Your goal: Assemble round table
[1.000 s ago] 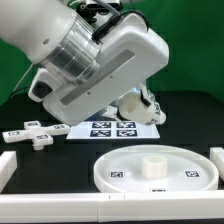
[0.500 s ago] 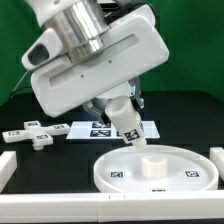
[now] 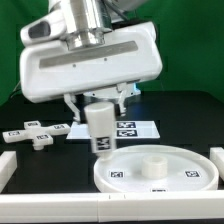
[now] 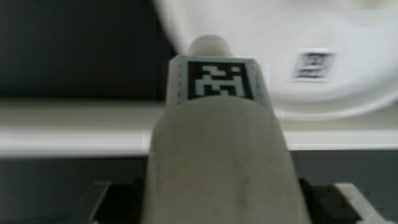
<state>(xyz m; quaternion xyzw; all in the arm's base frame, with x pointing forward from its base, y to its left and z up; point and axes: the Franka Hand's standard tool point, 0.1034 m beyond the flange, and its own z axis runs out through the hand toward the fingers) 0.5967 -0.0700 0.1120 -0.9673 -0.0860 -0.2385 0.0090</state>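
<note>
The hand (image 3: 100, 108) clasps the short white plastic cylinder leg (image 3: 101, 131) upright at the large rimmed white round disc's (image 3: 190, 160) edge (low hub (image 3: 153, 165) inside, centred).

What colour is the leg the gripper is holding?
The leg is white, with a black-and-white square tag. The wrist view shows it best.

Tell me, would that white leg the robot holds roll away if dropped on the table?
Probably, if it landed sideways: the leg looks round-sided and smooth. On its flat end it would likely stand, being short and thick. It shows no bend in the jaws, so it seems to be stiff plastic.
</note>
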